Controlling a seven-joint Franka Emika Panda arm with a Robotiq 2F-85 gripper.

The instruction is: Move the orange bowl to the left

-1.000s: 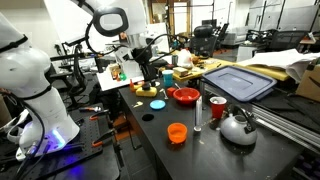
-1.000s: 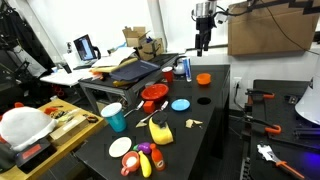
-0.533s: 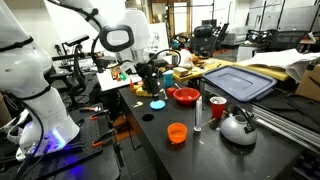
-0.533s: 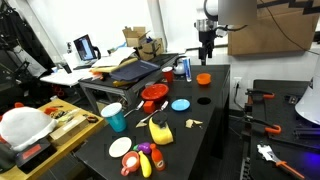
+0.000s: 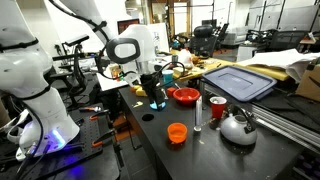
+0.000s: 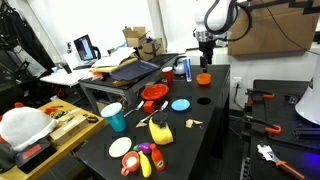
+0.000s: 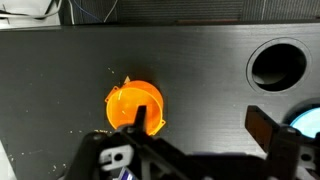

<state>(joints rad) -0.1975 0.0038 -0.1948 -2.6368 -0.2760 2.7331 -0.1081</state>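
Note:
The orange bowl (image 5: 177,132) is small and round and sits upright on the black table; it also shows in an exterior view (image 6: 203,78) and in the wrist view (image 7: 133,103). My gripper (image 5: 155,95) hangs in the air above the table, open and empty, and in an exterior view (image 6: 205,62) it is just above the bowl. In the wrist view the gripper (image 7: 202,122) has one finger (image 7: 142,118) over the bowl's edge and the other finger (image 7: 262,125) far to the bowl's right. Nothing is between the jaws.
A red bowl (image 5: 185,96), a red cup (image 5: 216,106) and a silver kettle (image 5: 238,127) stand near the orange bowl. A blue disc (image 6: 180,104) and a round hole (image 6: 203,100) in the table lie close by. Toys (image 6: 140,155) crowd the table's other end.
The arm has come down and swung toward the orange bowl. The gripper is lower and closer to it now. The bowl has not moved.

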